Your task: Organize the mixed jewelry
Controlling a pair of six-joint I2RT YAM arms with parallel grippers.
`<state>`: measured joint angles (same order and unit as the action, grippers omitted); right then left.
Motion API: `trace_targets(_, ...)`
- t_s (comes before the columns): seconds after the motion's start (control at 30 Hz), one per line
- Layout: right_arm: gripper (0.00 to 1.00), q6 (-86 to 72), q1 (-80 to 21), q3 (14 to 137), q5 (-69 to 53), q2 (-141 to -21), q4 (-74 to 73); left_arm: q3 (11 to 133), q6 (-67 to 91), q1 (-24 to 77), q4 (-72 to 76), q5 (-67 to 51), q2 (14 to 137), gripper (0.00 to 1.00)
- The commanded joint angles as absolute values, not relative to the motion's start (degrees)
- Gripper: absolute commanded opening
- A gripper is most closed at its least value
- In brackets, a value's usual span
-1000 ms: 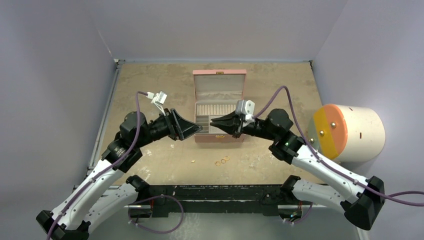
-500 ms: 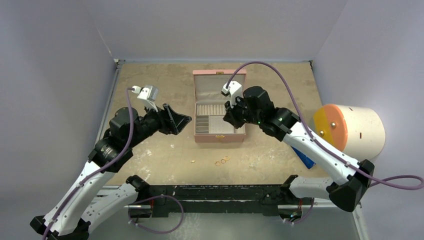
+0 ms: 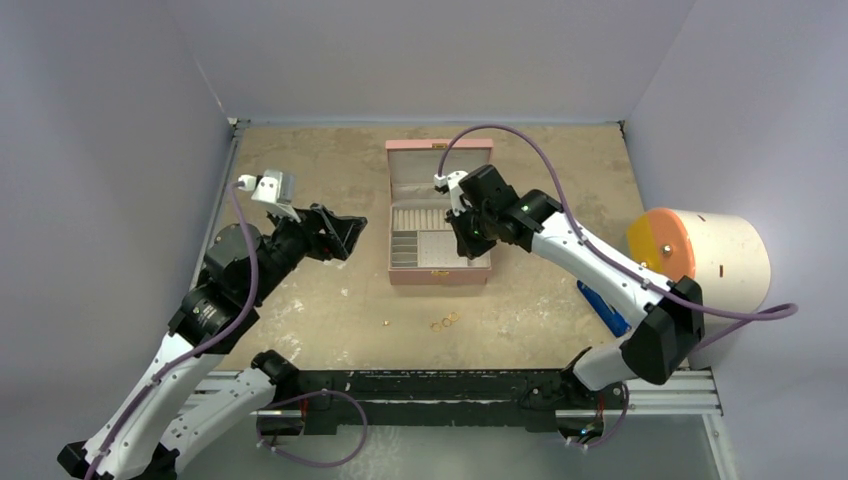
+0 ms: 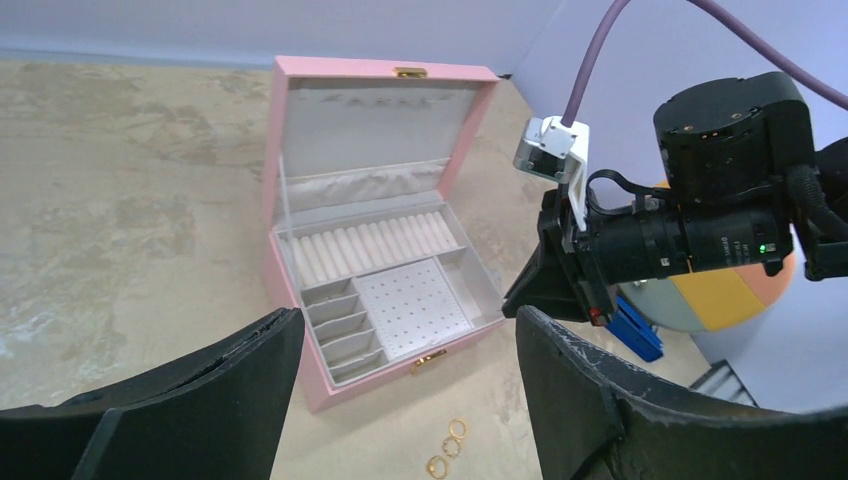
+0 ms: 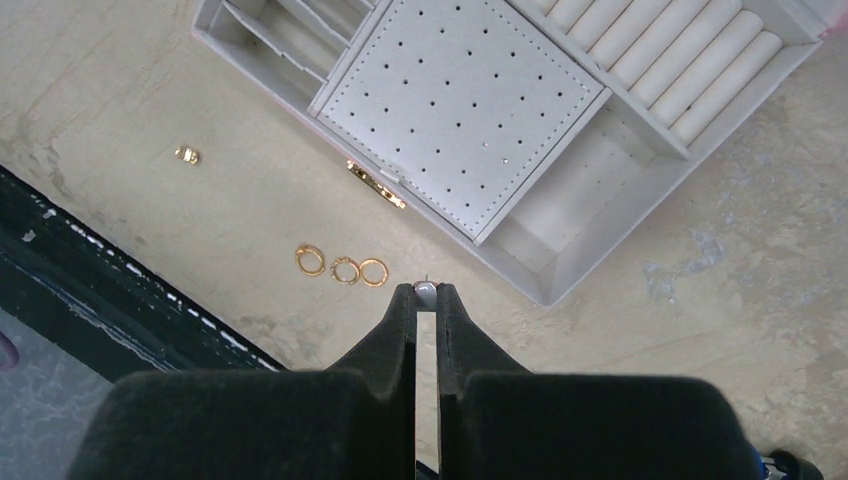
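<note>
Three small gold rings (image 3: 445, 322) lie in a row on the table in front of the pink jewelry box (image 3: 440, 276), with a gold stud-like bit (image 3: 386, 323) to their left. The box stands open, its beige compartments showing. My right gripper (image 3: 468, 246) points down over the box's front right part. In the right wrist view it (image 5: 425, 290) is shut on a tiny grey bead stud (image 5: 425, 288) at its tips, above the rings (image 5: 341, 268) and the gold bit (image 5: 186, 154). My left gripper (image 3: 345, 232) hangs open and empty left of the box, with the rings (image 4: 447, 447) to the right of it.
A cream cylinder with an orange face (image 3: 700, 262) sits at the right edge, and a blue object (image 3: 603, 305) lies in front of it. The black rail (image 3: 420, 385) runs along the near edge. Grey walls close in the left, back and right.
My left gripper drew back to the left away from the box and opened wider. My right arm swung down and now points downward over the box, still shut.
</note>
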<state>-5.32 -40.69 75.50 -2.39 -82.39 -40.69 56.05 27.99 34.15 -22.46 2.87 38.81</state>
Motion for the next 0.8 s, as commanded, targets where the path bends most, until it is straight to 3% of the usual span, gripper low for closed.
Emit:
trace_targets(0.0,0.00,-6.58,-40.42,79.79,-1.23,-84.67,-43.15,54.47,25.39,34.19,-19.26,8.54,38.01,0.77)
trace_targets(0.77,0.00,-10.31,-40.38,87.00,-0.11,-99.39,-40.70,51.75,24.26,34.19,-22.20,10.86,37.51,0.77)
